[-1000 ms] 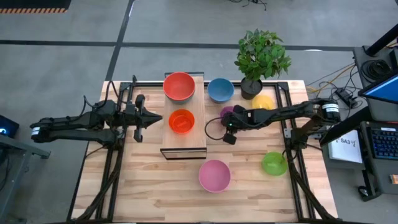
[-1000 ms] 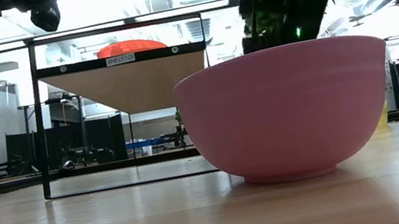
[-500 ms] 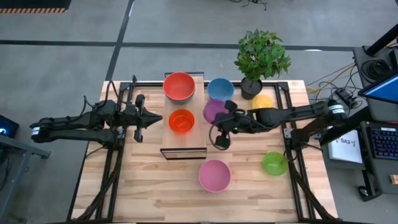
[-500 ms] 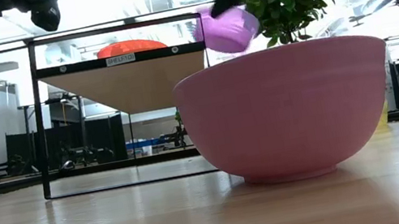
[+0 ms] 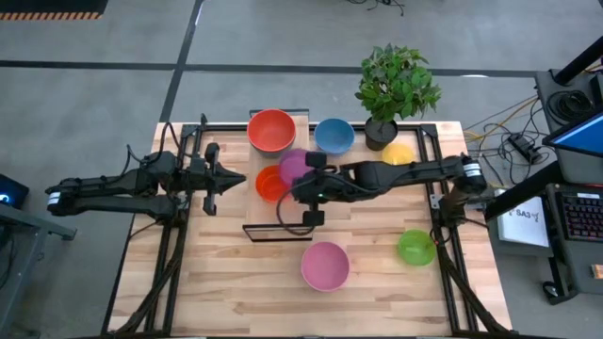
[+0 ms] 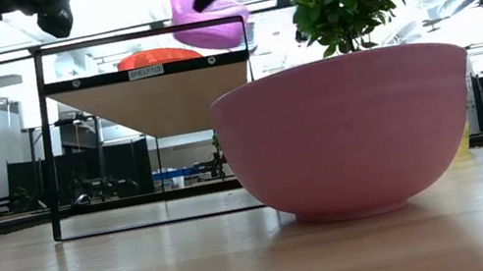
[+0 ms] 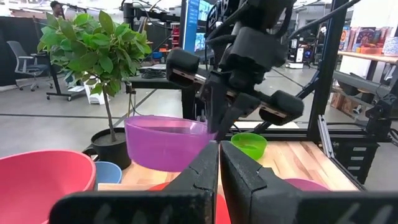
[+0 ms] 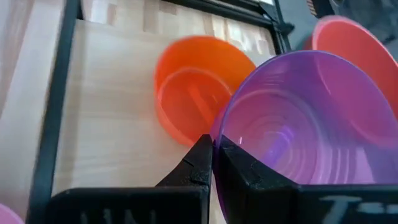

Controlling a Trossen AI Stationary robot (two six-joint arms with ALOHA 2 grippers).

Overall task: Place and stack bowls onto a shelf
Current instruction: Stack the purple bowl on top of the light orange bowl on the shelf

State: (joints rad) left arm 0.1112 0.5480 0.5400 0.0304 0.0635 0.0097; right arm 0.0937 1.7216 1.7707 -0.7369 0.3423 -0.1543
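Note:
The shelf point(image 5: 283, 215) is a pale plank in a dark frame. A red bowl point(image 5: 271, 130) and a smaller orange bowl point(image 5: 269, 185) rest on it on their bases. My right gripper point(image 5: 307, 179) reaches in from the table's right, shut on a purple bowl point(image 5: 293, 166) that hangs above the shelf, close over the orange bowl point(image 8: 189, 102). In the low view the purple bowl point(image 6: 206, 20) is above the shelf top. My left gripper point(image 5: 241, 179) waits shut and level, left of the shelf. The blue point(image 5: 334, 136), yellow point(image 5: 398, 153), green point(image 5: 415, 247) and pink point(image 5: 325, 266) bowls stand on the table. My right gripper pinches the purple bowl's rim point(image 8: 216, 142) on the side facing the table's right, one finger inside the bowl and one outside. The fingers slant down from the table's right. The bowl is lifted clear above the shelf, mouth up and slightly tilted.
A potted plant point(image 5: 396, 89) stands at the table's far edge, right of the blue bowl. The pink bowl point(image 6: 346, 132) fills the low view's middle. The shelf's dark frame point(image 6: 48, 140) rises above the tabletop. Bare plank lies on the near side of the orange bowl.
My right gripper has risen and gone toward the table's left, carrying the purple bowl from the table right of the shelf to above the shelf beside the orange bowl. It has tipped and rolled on the way. It has stayed shut on the rim.

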